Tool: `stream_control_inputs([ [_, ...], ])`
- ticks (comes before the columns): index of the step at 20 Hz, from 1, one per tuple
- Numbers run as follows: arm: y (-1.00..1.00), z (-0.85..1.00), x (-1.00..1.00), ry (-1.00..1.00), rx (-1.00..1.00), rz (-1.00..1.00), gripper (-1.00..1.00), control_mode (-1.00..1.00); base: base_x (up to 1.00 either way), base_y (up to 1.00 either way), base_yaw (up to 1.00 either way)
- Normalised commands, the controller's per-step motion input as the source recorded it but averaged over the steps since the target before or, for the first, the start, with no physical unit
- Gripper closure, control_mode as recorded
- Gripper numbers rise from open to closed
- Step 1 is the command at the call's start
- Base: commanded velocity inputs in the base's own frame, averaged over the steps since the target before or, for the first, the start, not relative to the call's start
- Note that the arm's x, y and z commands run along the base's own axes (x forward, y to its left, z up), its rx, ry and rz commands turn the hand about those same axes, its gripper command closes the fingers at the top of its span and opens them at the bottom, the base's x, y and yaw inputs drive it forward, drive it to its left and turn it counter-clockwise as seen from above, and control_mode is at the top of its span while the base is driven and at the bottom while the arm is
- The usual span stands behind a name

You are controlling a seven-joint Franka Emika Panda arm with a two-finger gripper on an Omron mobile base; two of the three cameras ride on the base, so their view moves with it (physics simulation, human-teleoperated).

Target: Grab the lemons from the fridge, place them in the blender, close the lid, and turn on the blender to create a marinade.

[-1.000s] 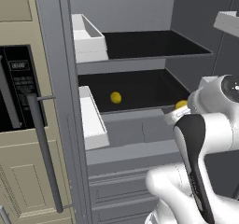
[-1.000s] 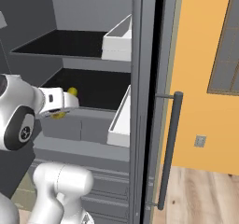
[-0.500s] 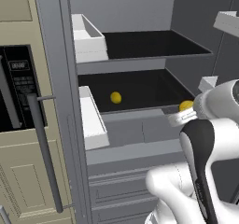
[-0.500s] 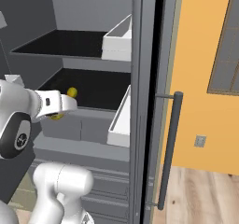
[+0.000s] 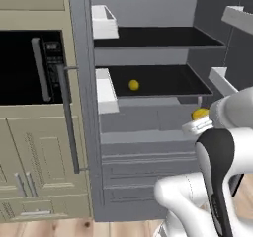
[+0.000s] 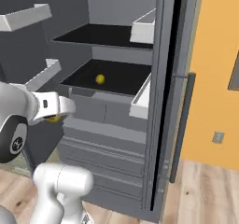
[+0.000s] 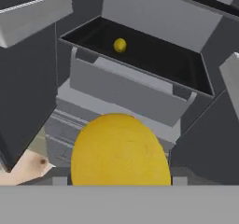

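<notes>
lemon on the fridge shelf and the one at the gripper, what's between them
In the hand view, bare black shelf tray and the grey drawer front separate the far lemon from the near lemon.

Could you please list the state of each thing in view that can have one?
fridge: doors open.
lemon in the gripper: held, out of the fridge.
lemon on the shelf: lying loose on the lower black tray.
gripper: closed on the first lemon.
grey drawers: shut.
</notes>
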Motion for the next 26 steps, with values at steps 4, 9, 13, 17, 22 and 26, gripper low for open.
stream_control_inputs([
  [4, 0.00, 0.00, 0.00, 0.00, 0.00, 0.00, 1.00, 1.00, -0.84, 0.00, 0.85],
  [9, 0.00, 0.00, 0.00, 0.00, 0.00, 0.00, 1.00, 1.00, -0.27, 0.00, 1.00],
  [13, 0.00, 0.00, 0.00, 0.00, 0.00, 0.00, 1.00, 1.00, -0.10, 0.00, 1.00],
  [17, 0.00, 0.00, 0.00, 0.00, 0.00, 0.00, 1.00, 1.00, -0.05, 0.00, 1.00],
  [22, 0.00, 0.00, 0.00, 0.00, 0.00, 0.00, 1.00, 1.00, -0.01, 0.05, 1.00],
  [26, 0.00, 0.00, 0.00, 0.00, 0.00, 0.00, 1.00, 1.00, 0.00, 0.11, 1.00],
])
